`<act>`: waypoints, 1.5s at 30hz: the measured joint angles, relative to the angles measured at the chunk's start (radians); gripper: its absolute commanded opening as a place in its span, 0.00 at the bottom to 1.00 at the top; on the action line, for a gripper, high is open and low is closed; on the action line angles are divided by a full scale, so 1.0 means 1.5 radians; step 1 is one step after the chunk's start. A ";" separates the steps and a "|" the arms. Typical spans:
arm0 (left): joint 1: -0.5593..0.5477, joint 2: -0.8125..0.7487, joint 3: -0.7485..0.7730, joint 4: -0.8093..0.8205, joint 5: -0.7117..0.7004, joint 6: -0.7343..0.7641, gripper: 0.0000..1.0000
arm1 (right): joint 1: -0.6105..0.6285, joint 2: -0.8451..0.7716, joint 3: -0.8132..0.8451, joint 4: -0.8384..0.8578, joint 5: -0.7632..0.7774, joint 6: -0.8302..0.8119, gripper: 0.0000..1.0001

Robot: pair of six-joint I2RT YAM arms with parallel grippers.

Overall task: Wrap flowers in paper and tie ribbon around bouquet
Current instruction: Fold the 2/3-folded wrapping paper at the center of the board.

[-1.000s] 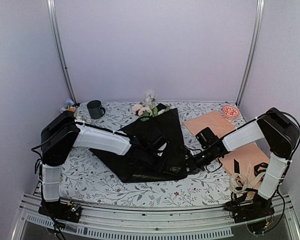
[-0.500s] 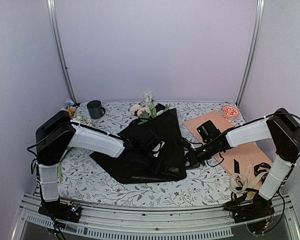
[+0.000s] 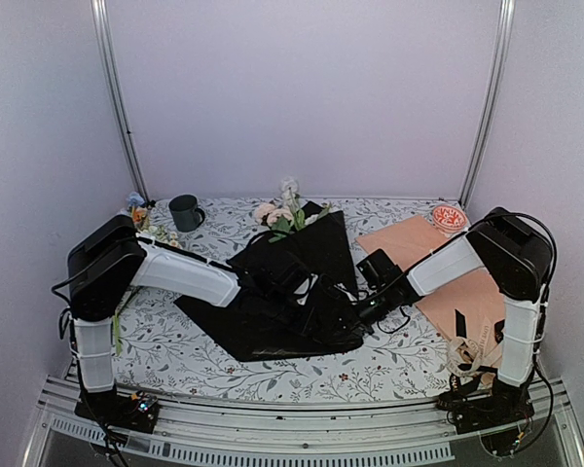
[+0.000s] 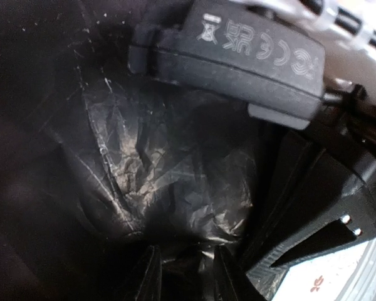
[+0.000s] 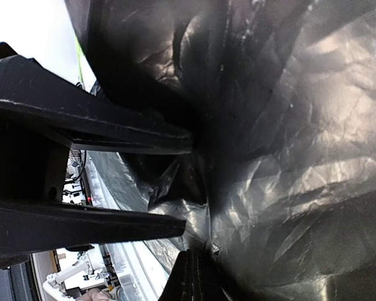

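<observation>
- White-shelled, the left arm reaches in from 8 o'clock. Its left gripper (image 3: 311, 297) rests on the middle of the paper, where it was half a second ago.
- Its jaws stand partly closed. Crumpled black film is bunched between the fingers (image 4: 147, 279), but they have no hold on the wrapped bundle. The stems inside are hidden.
- The paper (image 3: 229, 326) lies folded at the table's centre. The flowers (image 3: 280, 214) stick out of its 12 o'clock end, and the pink and white blooms sit at about 11 o'clock from the left gripper, near but clear of it.
- The right gripper (image 3: 348, 313) is what has moved. A second ago it sat at the paper's 3 o'clock edge; now it has swung in toward 9 o'clock and is just beside the left gripper.
- Its jaws are fully closed, and in the wrist view the fingertips (image 5: 187, 279) appear to pinch a fold of the black film.
- I judge that the right-hand flap is being drawn across, so the cone is closing but still loose.
- The ribbon (image 3: 472, 355) lies at 4 o'clock on the peach sheet (image 3: 467, 292), beside the right arm's base. It is well apart from both grippers, and tying has not begun.
</observation>
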 measured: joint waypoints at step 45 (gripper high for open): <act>-0.324 -0.241 -0.280 -0.156 -0.485 -1.035 0.64 | 0.139 0.004 -0.050 0.247 0.127 0.245 0.00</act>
